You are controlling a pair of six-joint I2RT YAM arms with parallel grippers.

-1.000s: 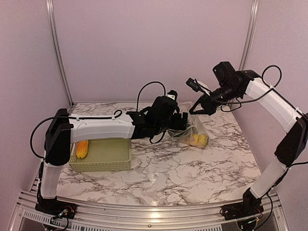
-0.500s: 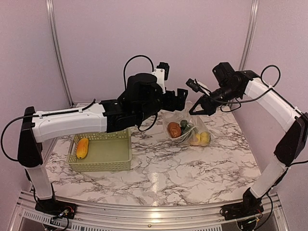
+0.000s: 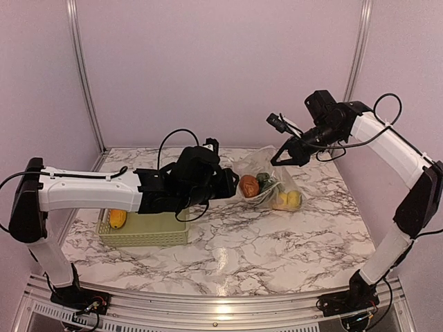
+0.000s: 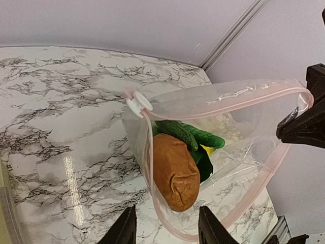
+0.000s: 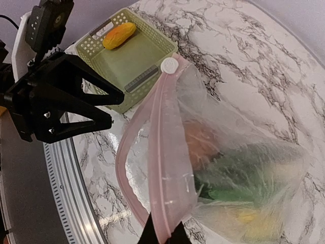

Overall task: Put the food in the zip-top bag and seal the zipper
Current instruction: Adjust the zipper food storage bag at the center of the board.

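Right end effector pinches zip-top bag on marble table, lilac walls.

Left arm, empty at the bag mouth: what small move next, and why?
Probably ease the left gripper right to the near rim of the bag mouth and close on it: its jaws stand open and empty, that rim of the zip-top bag hangs free, and the right gripper holds its mouth open.

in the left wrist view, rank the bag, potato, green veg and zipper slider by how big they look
1. bag
2. potato
3. green veg, partly hidden, so unsure against the potato
4. slider
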